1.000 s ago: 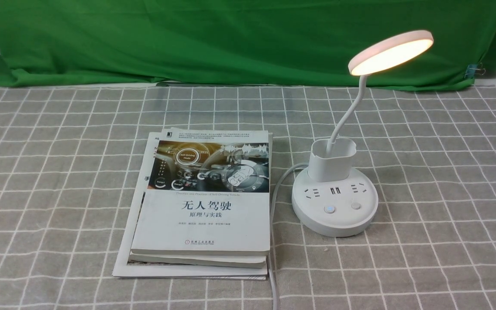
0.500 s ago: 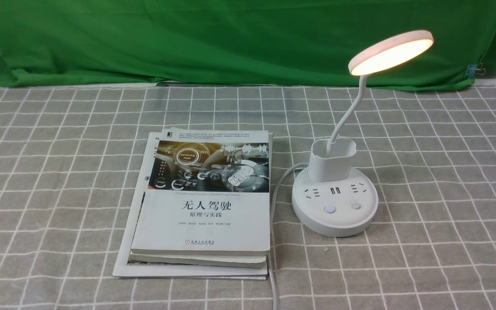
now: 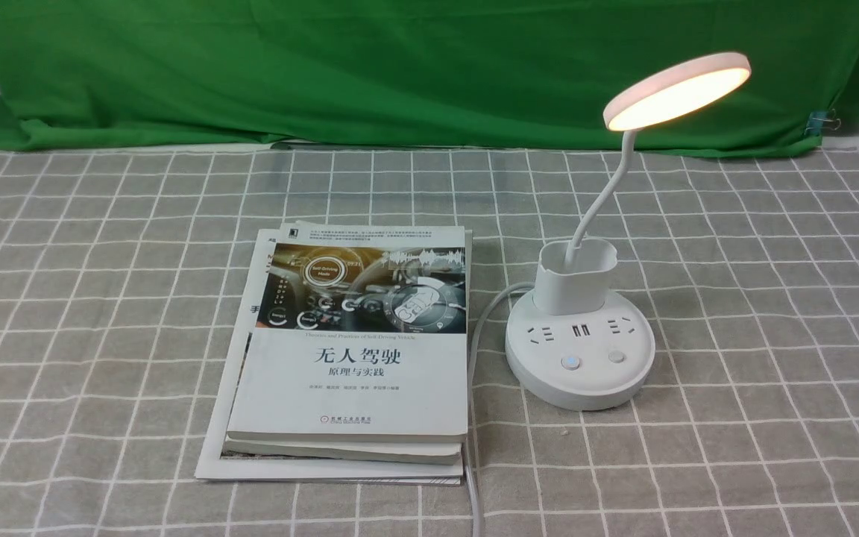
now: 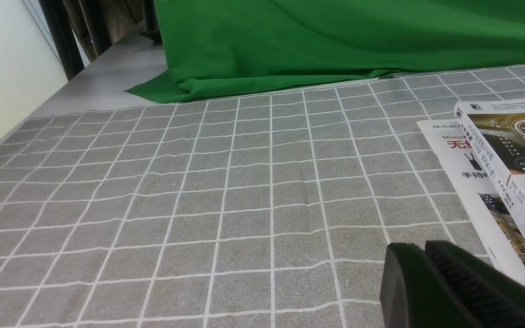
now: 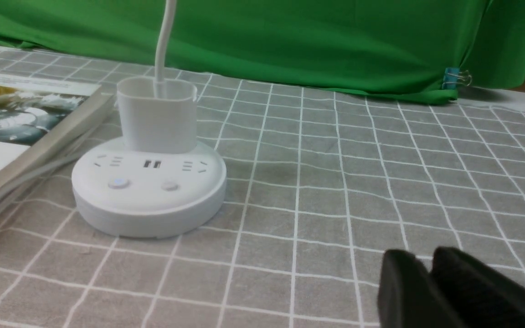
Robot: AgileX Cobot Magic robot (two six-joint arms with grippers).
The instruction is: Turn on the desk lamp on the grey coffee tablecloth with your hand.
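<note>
Right gripper [image 5: 426, 273] apart from desk lamp [image 5: 148, 182]

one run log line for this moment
white plastic desk lamp: lit | on grey grid tablecloth | left tool: shut | right tool: part open, clear of lamp

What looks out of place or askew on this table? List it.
Little stands out. The stack of books is untidy: the bottom one juts out to the left under the two above. The desk lamp stands upright on the grey coffee tablecloth, its head already glowing. Nothing looks spilled or damaged.
</note>
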